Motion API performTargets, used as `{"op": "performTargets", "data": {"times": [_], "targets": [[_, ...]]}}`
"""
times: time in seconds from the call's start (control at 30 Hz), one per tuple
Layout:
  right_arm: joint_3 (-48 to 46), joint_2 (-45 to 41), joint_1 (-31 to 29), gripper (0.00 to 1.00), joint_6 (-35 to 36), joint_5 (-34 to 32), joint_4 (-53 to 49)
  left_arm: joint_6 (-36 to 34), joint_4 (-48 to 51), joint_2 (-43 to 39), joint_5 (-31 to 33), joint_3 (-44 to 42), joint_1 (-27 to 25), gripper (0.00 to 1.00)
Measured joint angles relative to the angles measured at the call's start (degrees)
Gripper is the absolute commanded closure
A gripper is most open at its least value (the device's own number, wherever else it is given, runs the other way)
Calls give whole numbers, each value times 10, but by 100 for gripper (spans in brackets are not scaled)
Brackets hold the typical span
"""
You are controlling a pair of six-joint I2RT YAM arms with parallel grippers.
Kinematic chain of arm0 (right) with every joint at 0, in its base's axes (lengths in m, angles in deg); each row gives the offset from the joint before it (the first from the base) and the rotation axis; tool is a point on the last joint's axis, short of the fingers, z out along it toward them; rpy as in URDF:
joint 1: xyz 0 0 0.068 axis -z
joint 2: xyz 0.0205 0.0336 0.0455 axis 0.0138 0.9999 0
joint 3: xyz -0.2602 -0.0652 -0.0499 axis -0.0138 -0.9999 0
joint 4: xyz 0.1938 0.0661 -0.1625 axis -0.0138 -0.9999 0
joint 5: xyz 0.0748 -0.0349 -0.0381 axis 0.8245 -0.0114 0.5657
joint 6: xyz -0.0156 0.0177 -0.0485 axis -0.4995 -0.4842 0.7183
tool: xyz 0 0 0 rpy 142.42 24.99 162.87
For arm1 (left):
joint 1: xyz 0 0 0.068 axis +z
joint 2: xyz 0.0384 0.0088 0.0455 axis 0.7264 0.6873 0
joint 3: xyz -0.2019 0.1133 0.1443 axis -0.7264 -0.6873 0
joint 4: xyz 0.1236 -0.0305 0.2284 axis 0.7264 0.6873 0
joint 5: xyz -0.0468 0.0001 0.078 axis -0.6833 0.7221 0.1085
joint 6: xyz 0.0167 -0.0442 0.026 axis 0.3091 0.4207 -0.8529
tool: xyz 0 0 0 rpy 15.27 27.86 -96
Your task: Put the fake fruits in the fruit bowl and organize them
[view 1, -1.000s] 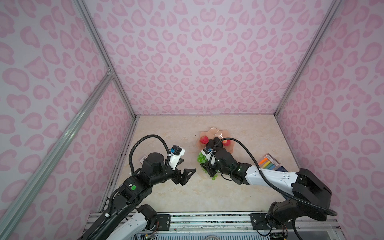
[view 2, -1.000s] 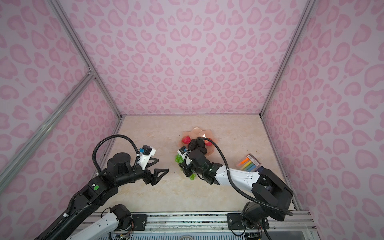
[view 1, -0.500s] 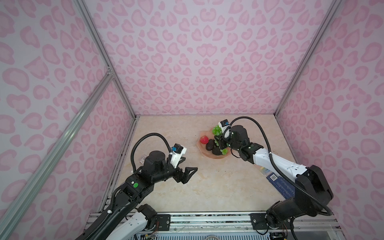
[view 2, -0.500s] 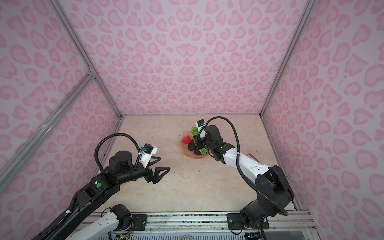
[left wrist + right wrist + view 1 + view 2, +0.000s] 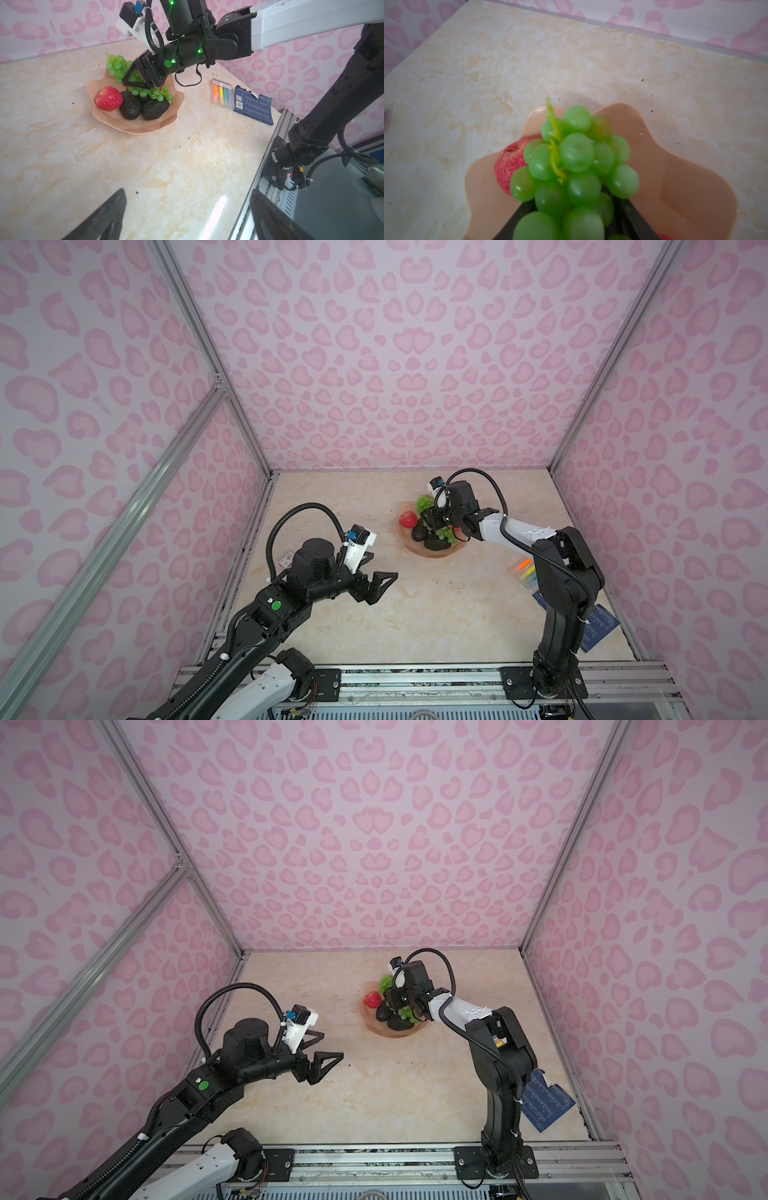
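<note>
Step in hand: setting the grape bunch (image 5: 575,162) into the fruit bowl (image 5: 145,129). The bowl sits toward 1 o'clock on the table (image 5: 187,155) in both top views. My right gripper (image 5: 138,83) hangs low over the bowl's middle with the bunch between its fingers. Grapes spill past them toward 12 and 3 o'clock of the bowl, some lying on the fruit below. The right wrist view is smeared, so I cannot tell whether I am pinching the bunch or have let it go. Already in the bowl: red apple at 10 o'clock, two avocados (image 5: 129,106) side by side at 6 o'clock, a third half hidden under the grapes. My left gripper (image 5: 187,192) hovers at 8 o'clock of the table, fingers spread wide, nothing in them. No fruit visible outside the bowl. Judgement: this is the last placement. The next move calls for fingers fully parted, then a slow straight lift, so no grape snags and drags the bunch over the rim.
</note>
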Motion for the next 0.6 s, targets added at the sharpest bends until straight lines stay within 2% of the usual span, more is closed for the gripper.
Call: {"op": "performTargets", "data": {"times": [0.07,0.1,0.13,0.27,0.43,0.53,0.6], "targets": [[3,0,0,17,0,1,1,0,-3,3,5,0,0,7],[3,-2,0,4,-1,0,1,0,-5,3,6,0,0,7],[1,-5,0,2,-2,-1,1,0,-5,4,7,0,0,7],[-12,-33,0,2,-2,-10,6,0,-8,4,16,0,0,7],[-60,-108,0,1,-3,-22,15,0,-10,0,46,0,0,7],[-120,-189,0,1,-5,-39,29,1,-32,-2,97,-4,0,5],[-176,-260,0,1,-7,-54,44,10,-69,-2,160,-18,0,4]]}}
